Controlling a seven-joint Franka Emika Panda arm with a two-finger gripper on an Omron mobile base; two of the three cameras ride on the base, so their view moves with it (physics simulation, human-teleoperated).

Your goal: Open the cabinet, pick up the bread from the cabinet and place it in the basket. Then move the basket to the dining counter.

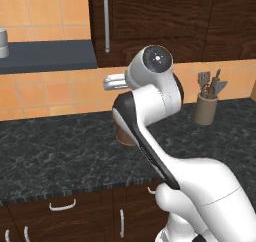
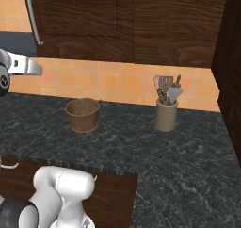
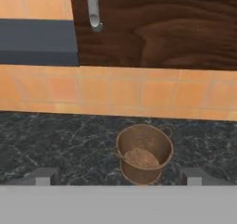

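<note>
**Basket empty, cabinet still to open**

Spread wide and empty, my gripper [image 3: 115, 177] hangs above the basket [image 3: 144, 152], where no bread lies yet. Next, as I judge it: open the cabinet, pick up the bread. Ahead, the cabinet [image 3: 157, 26] stands closed; the utensil crock [image 2: 165, 115] sits well aside.

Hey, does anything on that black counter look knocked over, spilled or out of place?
Nothing stands out. The basket stands upright on the black counter with nothing inside, the utensil crock is upright, and the cabinet door is shut.
</note>
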